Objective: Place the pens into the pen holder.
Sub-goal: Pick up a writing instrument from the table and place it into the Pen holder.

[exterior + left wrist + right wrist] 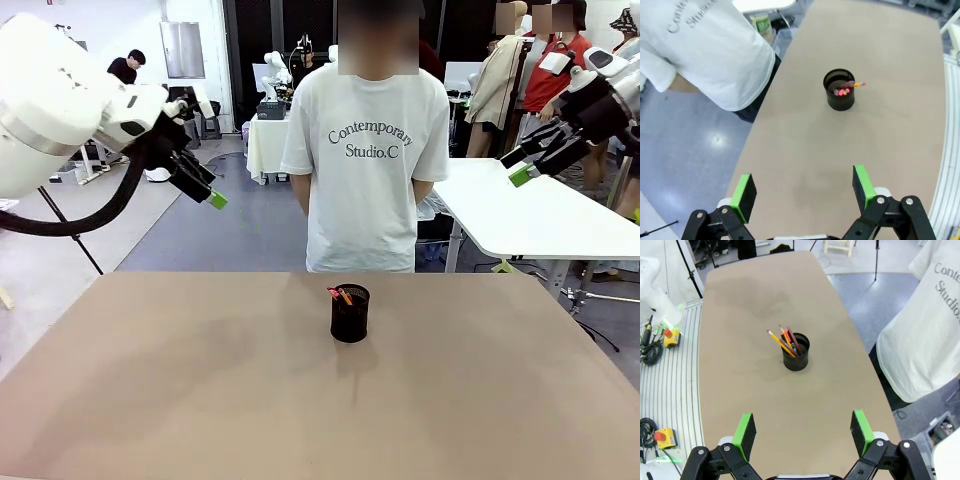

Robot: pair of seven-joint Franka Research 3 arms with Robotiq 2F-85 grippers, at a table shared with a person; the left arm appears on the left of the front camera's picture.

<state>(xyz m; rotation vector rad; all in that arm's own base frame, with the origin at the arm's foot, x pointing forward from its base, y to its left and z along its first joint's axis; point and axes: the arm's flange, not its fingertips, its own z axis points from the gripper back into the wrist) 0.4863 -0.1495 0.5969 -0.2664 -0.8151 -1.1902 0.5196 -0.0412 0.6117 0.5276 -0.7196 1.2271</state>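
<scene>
The black mesh pen holder (350,313) stands upright near the table's far middle, also seen as the pen holder (839,90) and the pen holder (796,352). The pens (785,341) stand inside it, leaning over the rim: a yellow-orange one and a dark reddish one, their ends showing as the pens (340,295) and the pens (847,88). My left gripper (210,192) hangs open high above the table's left. My right gripper (522,168) hangs open high at the right. Both hold nothing, as the left gripper (805,192) and right gripper (803,432) show.
A person in a white T-shirt (366,160) stands at the table's far edge, arms behind the back. The tan table (200,380) carries nothing else. A white table (540,215) stands behind at the right.
</scene>
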